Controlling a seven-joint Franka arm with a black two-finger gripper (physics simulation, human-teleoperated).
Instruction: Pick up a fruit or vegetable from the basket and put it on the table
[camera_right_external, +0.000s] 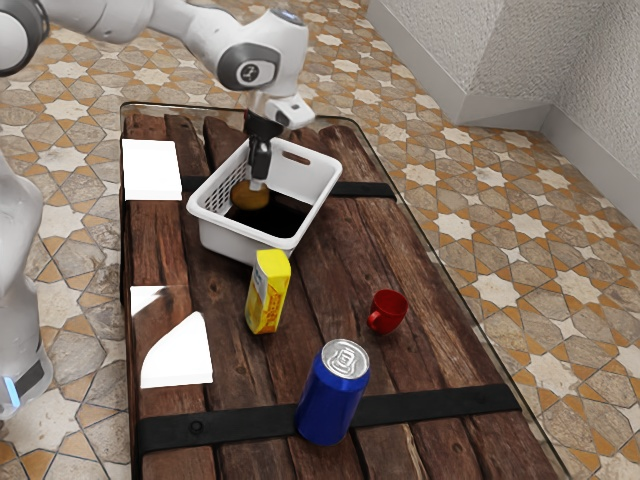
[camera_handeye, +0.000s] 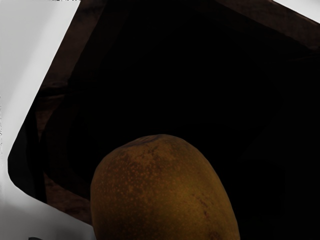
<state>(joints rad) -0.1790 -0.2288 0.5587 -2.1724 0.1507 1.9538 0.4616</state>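
The arm (camera_right_external: 205, 29) comes in from the exterior view's upper left, its hand (camera_right_external: 263, 125) reaching down into a white basket (camera_right_external: 283, 242) on the wooden surface (camera_right_external: 225, 340). The fruit (camera_right_external: 243, 198) is within the basket's walls, at the lower end of the hand and nearer the perforated wall on the exterior view's left. I cannot tell whether the fingers (camera_right_external: 256, 184) are released, clenched or grasping the fruit, nor whether the fruit touches the basket's bottom.

In the wrist view the fruit is large and just under the hand: rounded, brownish orange turning yellowish, with fine speckles and a darker patch at one end. The basket's inside is very dark beside it, and pale parts of its walls show farther out.

A yellow carton (camera_right_external: 268, 292) stands upright just beside the basket. A red mug (camera_right_external: 388, 311) is near the carton, toward the exterior view's right, its handle on the carton's side. A blue can (camera_right_external: 332, 395) stands upright, well apart from the basket, its silver top facing up. Two dark bands (camera_right_external: 440, 403) cross the planks, one near the can and one by the basket. Bright white patches (camera_right_external: 151, 170) lie along the surface on the exterior view's left. Patterned tiles (camera_right_external: 480, 235) cover the floor.
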